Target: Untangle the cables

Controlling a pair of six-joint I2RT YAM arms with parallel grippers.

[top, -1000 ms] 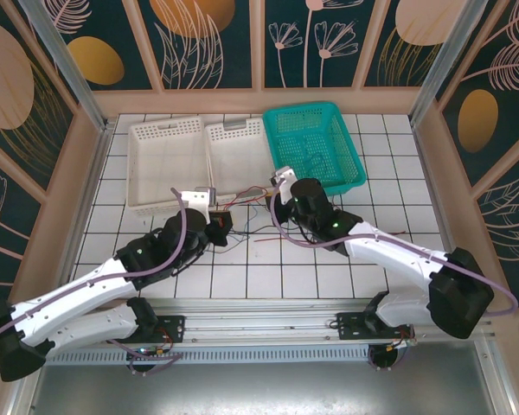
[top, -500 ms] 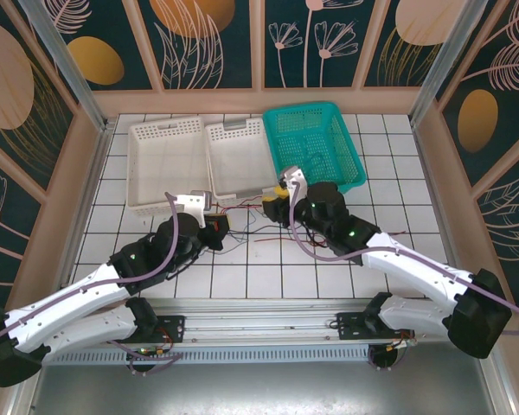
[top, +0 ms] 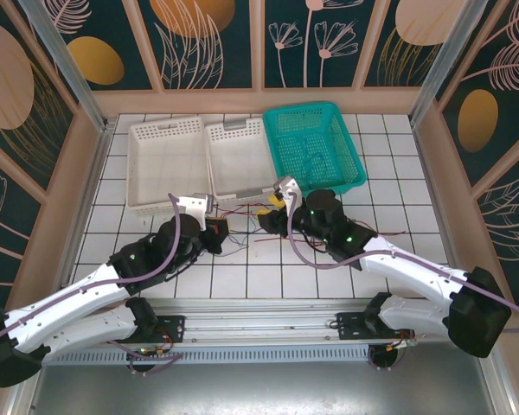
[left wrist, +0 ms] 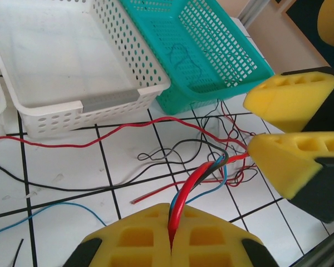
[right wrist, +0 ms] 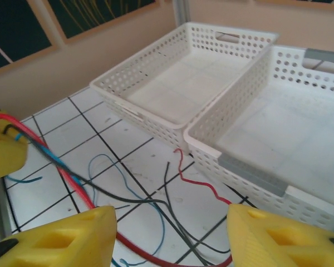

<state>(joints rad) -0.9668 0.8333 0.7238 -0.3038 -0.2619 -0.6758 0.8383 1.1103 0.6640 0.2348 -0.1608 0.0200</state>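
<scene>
While left gripper [left wrist: 171, 236] clamps cables [left wrist: 202, 173], right gripper [right wrist: 170, 228] gapes just beside them; white tray [right wrist: 207, 140] rim near, loose wires on the tiles [right wrist: 103, 118] around.

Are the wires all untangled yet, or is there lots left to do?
Not yet. Done: one dark wire lies in the teal basket. In hand: the left gripper is shut on a bundle of red, black and blue wires, and the right gripper is open beside it. Left: loose wires are looped across each other on the white tiles.
</scene>
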